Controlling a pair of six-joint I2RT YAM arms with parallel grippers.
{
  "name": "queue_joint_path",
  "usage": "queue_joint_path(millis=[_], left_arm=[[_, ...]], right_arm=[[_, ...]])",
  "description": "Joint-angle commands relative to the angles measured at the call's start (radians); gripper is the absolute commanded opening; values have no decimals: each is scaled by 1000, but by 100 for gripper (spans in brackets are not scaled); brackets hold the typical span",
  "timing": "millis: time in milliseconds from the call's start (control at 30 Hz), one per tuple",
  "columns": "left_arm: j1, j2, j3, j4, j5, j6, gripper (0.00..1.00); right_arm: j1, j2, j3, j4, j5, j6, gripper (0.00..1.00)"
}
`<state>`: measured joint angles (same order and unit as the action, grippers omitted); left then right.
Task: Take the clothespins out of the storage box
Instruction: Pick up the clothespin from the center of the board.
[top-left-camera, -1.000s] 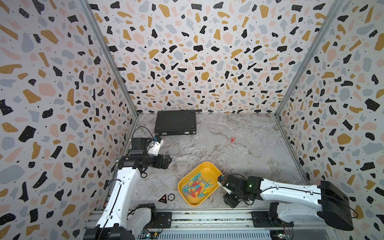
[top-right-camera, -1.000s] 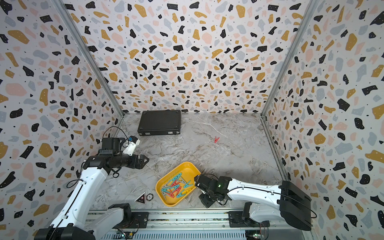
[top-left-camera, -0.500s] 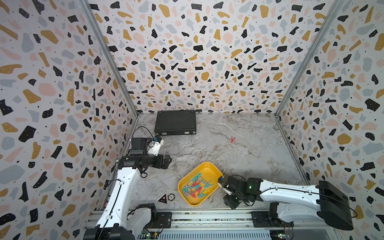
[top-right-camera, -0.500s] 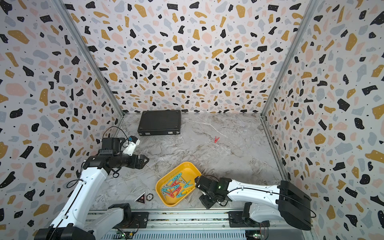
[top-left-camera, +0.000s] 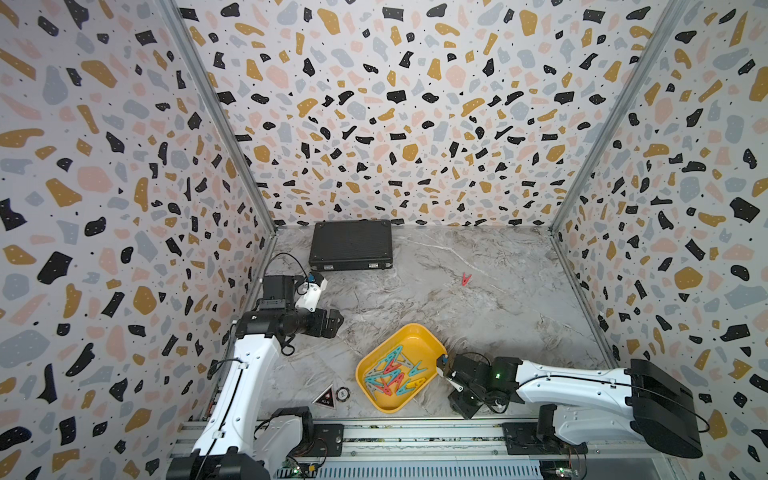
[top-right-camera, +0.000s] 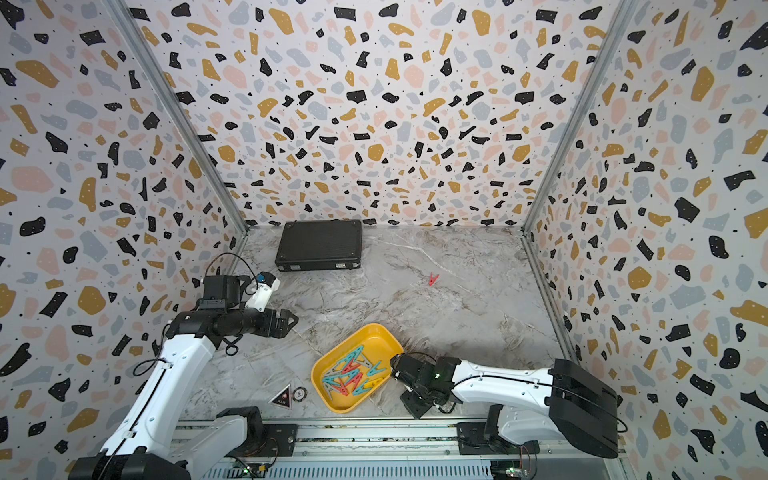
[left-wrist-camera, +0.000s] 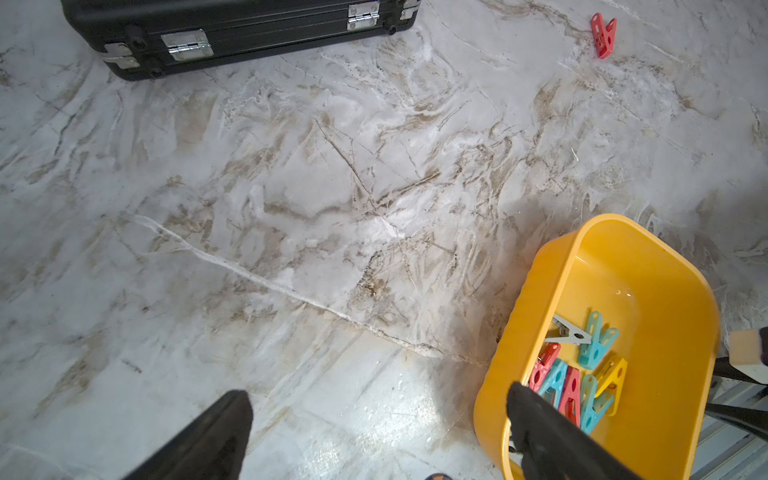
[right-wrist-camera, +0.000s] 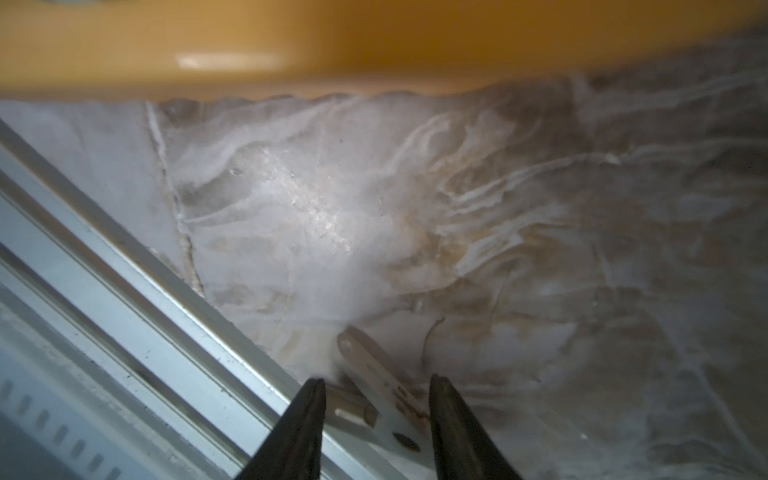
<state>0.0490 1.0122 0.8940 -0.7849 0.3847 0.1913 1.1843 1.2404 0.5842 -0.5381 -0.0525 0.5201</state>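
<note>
The box (top-left-camera: 417, 341) sits askew on the table (top-left-camera: 415, 291), near the front and about midway across. The pegs (top-left-camera: 392, 374) lie heaped in its near half: teal, red, grey and one yellow. They overlap too much in both top views to count them. In the left wrist view one dark finger (left-wrist-camera: 552, 436) covers part of the heap (left-wrist-camera: 577, 374), and the frame edge cuts off the box (left-wrist-camera: 623, 257).

One red peg (top-left-camera: 465, 279) lies alone on the table, well beyond the box and towards the far right. A black case (top-left-camera: 351, 245) rests against the far wall. The left wrist view cuts off all but its latched side (left-wrist-camera: 232, 29).

The right gripper (top-left-camera: 441, 368) is low, just right of the box, close to the front rail (top-left-camera: 415, 432). Its wrist view is blurred. The box's outer wall (right-wrist-camera: 374, 41) fills one edge, and a grey peg (right-wrist-camera: 361, 353) lies between the two fingers, which stand partly apart. I cannot tell whether they press on it, or whether it rests on the table.

The left gripper (top-left-camera: 332, 322) hangs over the table's left side, well apart from the box. Its jaws are spread wide with nothing between them.

A pale block (left-wrist-camera: 746, 353) is cut off at the left wrist view's edge, and I cannot tell what it is.
</note>
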Motion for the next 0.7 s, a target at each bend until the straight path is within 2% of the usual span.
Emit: queue_joint_path(millis=[0, 133, 267, 500, 667], left_arm=[[-3, -1, -8, 3, 22, 13, 100], [-3, -1, -9, 3, 20, 13, 100], [-3, 0, -9, 3, 22, 13, 100], [-3, 0, -8, 3, 22, 13, 100], [-3, -2, -8, 2, 21, 13, 100]], right_arm=[[5, 6, -6, -13, 54, 24, 40], [5, 8, -3, -26, 91, 43, 31], [5, 2, -3, -37, 133, 67, 15], [5, -38, -1, -76, 228, 126, 0], [-6, -109, 28, -142, 333, 194, 0]])
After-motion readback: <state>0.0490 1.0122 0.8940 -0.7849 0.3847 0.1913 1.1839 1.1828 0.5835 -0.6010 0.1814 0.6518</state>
